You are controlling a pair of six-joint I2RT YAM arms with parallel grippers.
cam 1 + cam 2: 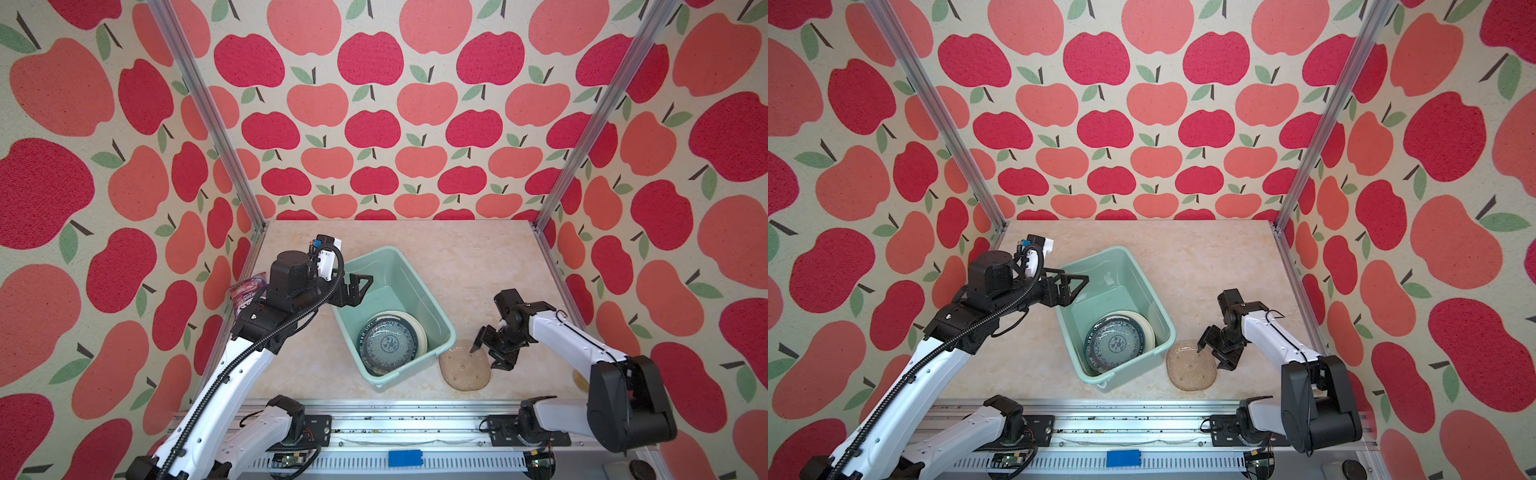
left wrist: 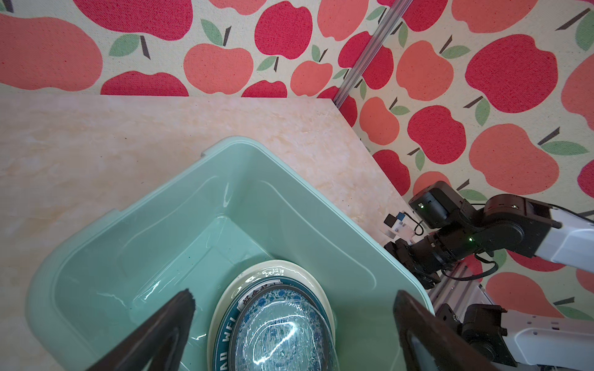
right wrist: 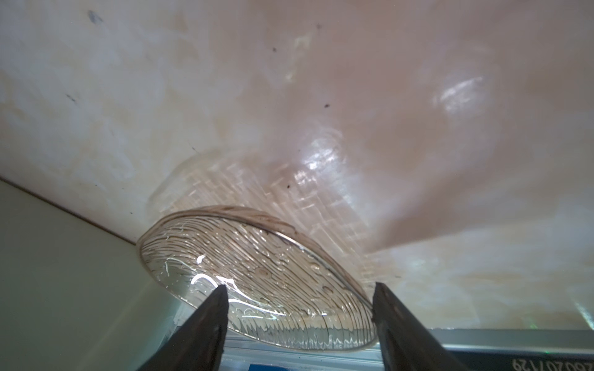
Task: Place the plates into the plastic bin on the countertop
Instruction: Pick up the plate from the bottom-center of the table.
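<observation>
Mint-green plastic bin [image 1: 417,286] stands askew at mid-desk [image 1: 478,266]. A stack of plates lies at its near end, with a teal floral plate [image 1: 388,345] on top and a cream plate [image 1: 420,332] showing beneath. One clear ribbed plate [image 1: 461,374] lies on the desk just beside the bin's near right corner. Right gripper [image 1: 487,356] sits at that plate's far edge, jaws parted astride the rim and not closed on it. Left gripper [image 1: 358,289] hangs above the bin's far left rim, jaws spread wide, holding nothing.

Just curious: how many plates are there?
4 at least: cream plate, lettered plate, blue floral plate stacked in mint-green bin, maybe more hidden; tan plate beside it on countertop.
</observation>
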